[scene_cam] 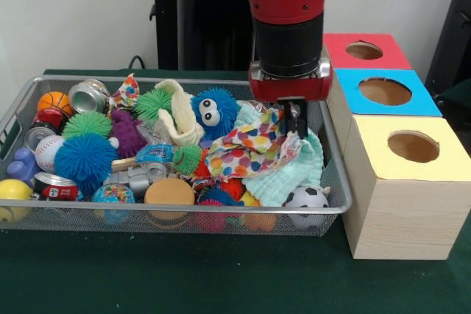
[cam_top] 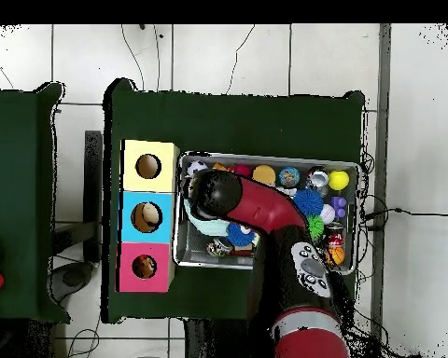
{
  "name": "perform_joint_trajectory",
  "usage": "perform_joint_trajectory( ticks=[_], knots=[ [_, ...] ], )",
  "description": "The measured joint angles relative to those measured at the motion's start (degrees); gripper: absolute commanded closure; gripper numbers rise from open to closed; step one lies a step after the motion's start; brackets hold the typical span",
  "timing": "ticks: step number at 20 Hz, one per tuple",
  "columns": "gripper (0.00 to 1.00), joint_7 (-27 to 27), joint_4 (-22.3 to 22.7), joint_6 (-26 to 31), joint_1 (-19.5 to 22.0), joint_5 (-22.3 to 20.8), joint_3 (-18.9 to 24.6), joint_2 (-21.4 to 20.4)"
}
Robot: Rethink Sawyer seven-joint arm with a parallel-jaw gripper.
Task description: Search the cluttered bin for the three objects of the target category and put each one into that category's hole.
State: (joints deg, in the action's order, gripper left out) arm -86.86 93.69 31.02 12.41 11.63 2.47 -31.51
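All three cloths lie in the bin [scene_cam: 335,182], so no drop into the yellow box's hole [scene_cam: 413,146] shows as done. The gripper [scene_cam: 296,121] is down at the bin's box-side end, its fingers closed on the upper edge of the dotted cloth [scene_cam: 246,148], which drapes over the mint cloth [scene_cam: 291,174] (nothing lifted clear yet). The cream cloth [scene_cam: 179,117] sits further along, beside a blue fuzzy ball [scene_cam: 214,112]. By my reading the first pick is under way; two more wait.
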Motion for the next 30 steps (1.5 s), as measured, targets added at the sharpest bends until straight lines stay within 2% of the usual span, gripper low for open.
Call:
perform_joint_trajectory(
  ticks=[6, 12, 22, 30],
  knots=[
    [1.00, -3.04, -0.67, 0.08, -2.83, 1.46, -1.17, 0.38],
    [1.00, -6.68, -4.60, 4.11, -6.11, 2.76, -3.08, 1.77],
    [1.00, -12.89, -15.82, 20.36, -8.36, 3.16, -5.54, 3.99],
    [1.00, -16.60, -24.14, 27.84, -8.62, 3.22, -6.95, 5.72]
  ],
)
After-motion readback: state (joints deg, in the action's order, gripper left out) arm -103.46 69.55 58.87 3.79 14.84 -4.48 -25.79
